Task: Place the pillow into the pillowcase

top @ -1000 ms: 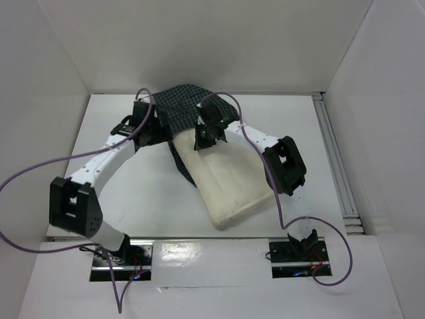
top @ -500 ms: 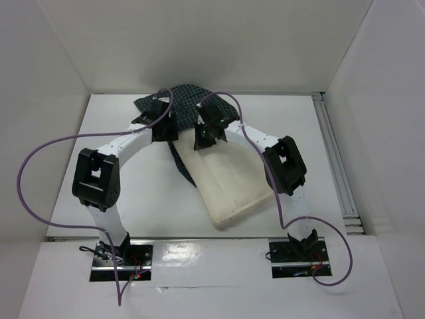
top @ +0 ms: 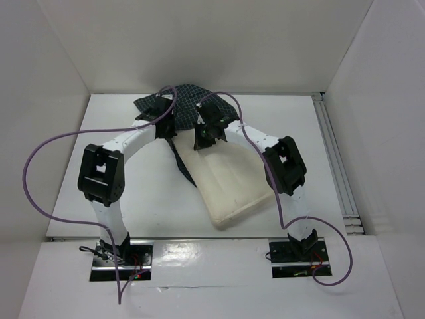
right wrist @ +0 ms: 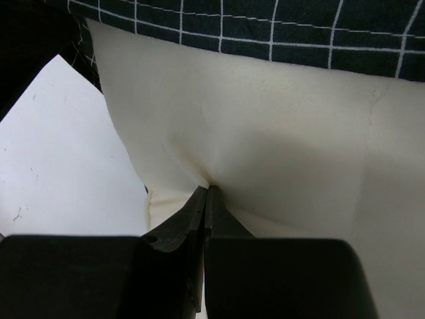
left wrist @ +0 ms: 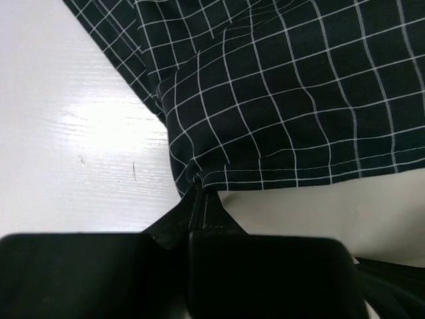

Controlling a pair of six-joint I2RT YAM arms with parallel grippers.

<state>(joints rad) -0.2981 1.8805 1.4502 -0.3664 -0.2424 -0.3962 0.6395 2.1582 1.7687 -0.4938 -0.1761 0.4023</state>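
The cream pillow [top: 229, 183] lies slanted in the middle of the table, its far end tucked into the mouth of the dark grid-checked pillowcase [top: 186, 100]. My left gripper [top: 169, 131] is shut on the pillowcase's hem at the pillow's left corner. In the left wrist view the closed gripper [left wrist: 199, 185] pinches that hem of the pillowcase [left wrist: 279, 100], just above the pillow [left wrist: 319, 212]. My right gripper [top: 202, 141] is shut on the pillow close to the opening. The right wrist view shows the gripper [right wrist: 209, 191] pinching a fold of the pillow [right wrist: 265, 119] below the pillowcase [right wrist: 265, 33].
White walls close in the table on the left, back and right. A metal rail [top: 335, 166] runs along the right side. Purple cables [top: 30, 179] loop out from both arms, the left one swinging wide over the table's left part.
My left arm has swung right and inward to the pillowcase's hem, and its jaws have closed on the hem. The right arm, pillow and pillowcase have stayed put.
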